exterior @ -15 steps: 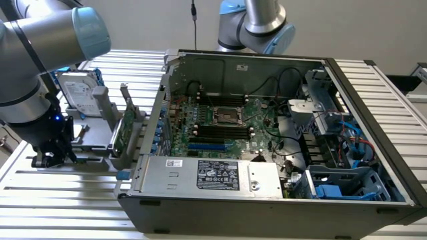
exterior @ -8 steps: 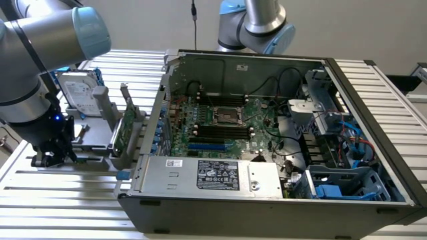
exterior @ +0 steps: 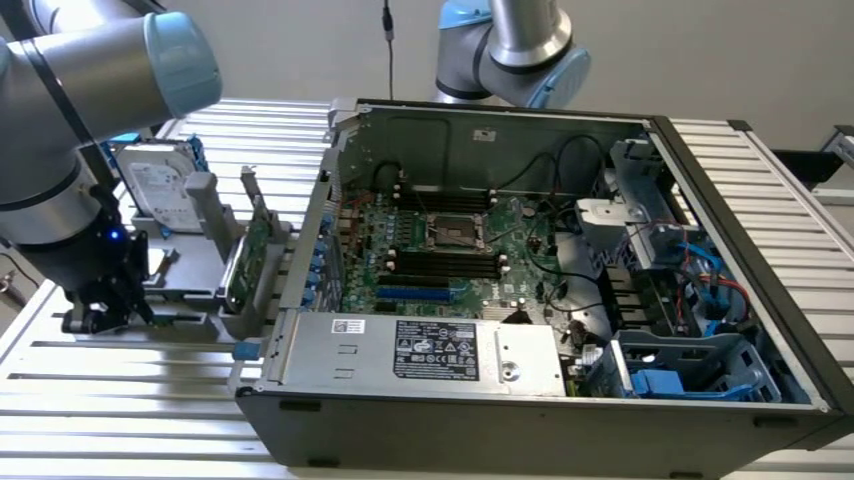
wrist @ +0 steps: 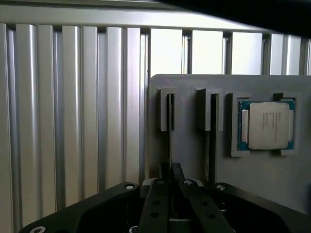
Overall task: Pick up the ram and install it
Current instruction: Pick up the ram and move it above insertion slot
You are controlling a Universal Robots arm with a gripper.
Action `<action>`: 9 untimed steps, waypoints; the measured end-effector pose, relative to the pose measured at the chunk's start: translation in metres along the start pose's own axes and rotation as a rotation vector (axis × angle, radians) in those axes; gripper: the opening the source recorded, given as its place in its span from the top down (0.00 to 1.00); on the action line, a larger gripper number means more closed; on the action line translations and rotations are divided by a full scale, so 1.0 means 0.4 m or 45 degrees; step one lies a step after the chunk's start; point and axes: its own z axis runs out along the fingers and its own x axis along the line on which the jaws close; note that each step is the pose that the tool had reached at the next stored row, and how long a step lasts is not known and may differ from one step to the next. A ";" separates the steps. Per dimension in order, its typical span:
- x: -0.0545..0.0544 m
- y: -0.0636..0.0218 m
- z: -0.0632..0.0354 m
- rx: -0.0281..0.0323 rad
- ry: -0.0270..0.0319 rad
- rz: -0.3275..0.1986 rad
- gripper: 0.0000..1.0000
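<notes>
Wrist view | we see the pincer (wrist: 172,169) clenched on the ram (wrist: 170,124) edge, stick running straight ahead in its holder (wrist: 189,145) | light, stiff, fragile; we'd pinch the bare edges, not the chips

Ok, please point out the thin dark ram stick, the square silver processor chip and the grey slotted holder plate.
thin dark ram stick (wrist: 170,136), wrist view, its narrow edge.
square silver processor chip (wrist: 266,125), wrist view, middle of its metal lid.
grey slotted holder plate (wrist: 189,150), wrist view, bare face between two slots.
</notes>
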 end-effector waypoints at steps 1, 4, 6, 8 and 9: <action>0.000 0.000 -0.001 0.0000 0.0000 0.000 0.87; 0.000 0.000 -0.004 0.0004 -0.0002 0.000 0.87; 0.000 0.000 -0.004 0.0003 -0.0002 0.000 0.87; 0.000 0.000 -0.004 0.0001 0.0000 0.000 0.87; 0.000 0.000 -0.004 0.0001 0.0000 0.000 0.87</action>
